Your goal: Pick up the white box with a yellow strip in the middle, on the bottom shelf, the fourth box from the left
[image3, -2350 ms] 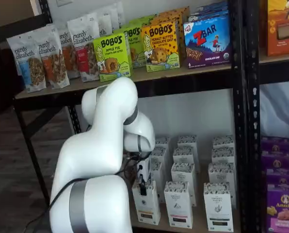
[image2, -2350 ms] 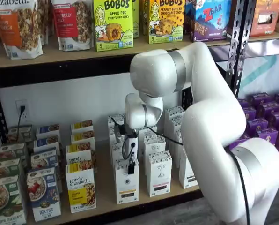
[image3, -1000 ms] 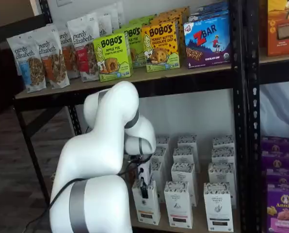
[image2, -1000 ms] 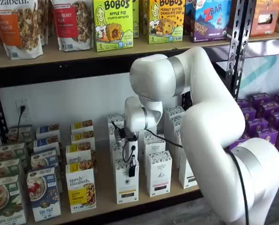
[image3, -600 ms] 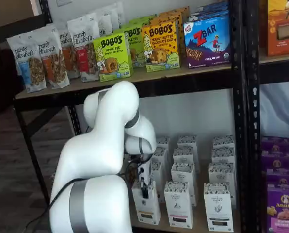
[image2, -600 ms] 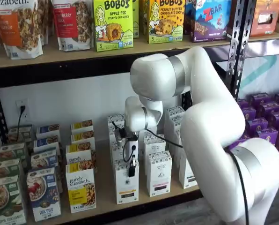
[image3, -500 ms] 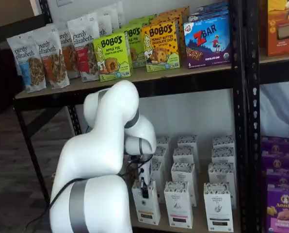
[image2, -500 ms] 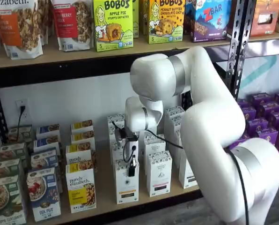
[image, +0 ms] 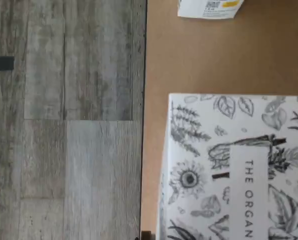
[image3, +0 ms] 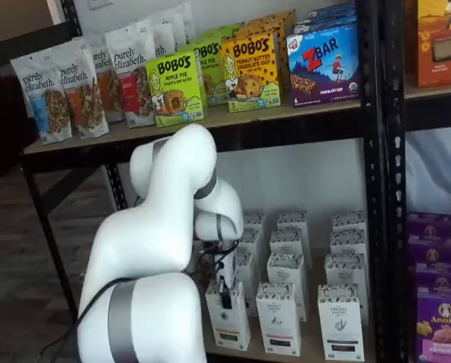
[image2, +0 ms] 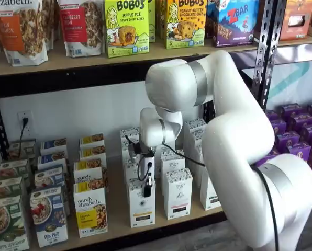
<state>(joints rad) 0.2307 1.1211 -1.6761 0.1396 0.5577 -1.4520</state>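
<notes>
Tool [image2: 147,186] of the white robot arm [image2: 234,141] hangs at the top of the tall narrow white carton with the yellow-orange strip [image2: 142,206]. A single black finger shows, lying over the upper front face of that carton in both shelf views. With the second finger hidden, I cannot tell whether the tool is spread or pinching the carton. A thin black cable [image2: 139,170] loops beside the white tool body just above the carton.

The white carton stands upright at the front of its row on the long tan wooden bottom shelf [image2: 117,209], near the black front rail. In the wrist view a carton top with black botanical drawings and the letters "THE ORGAN" [image: 234,170] fills one corner, with bare tan board around it and grey plank floor [image: 64,125] beyond the shelf edge.

Just beside the white carton, toward the arm's base, stands a same-shaped white carton with a pink strip [image2: 177,193]. On the carton's other side is a shorter box with a big yellow panel [image2: 90,209]. Behind the white carton, more white cartons continue the row.
</notes>
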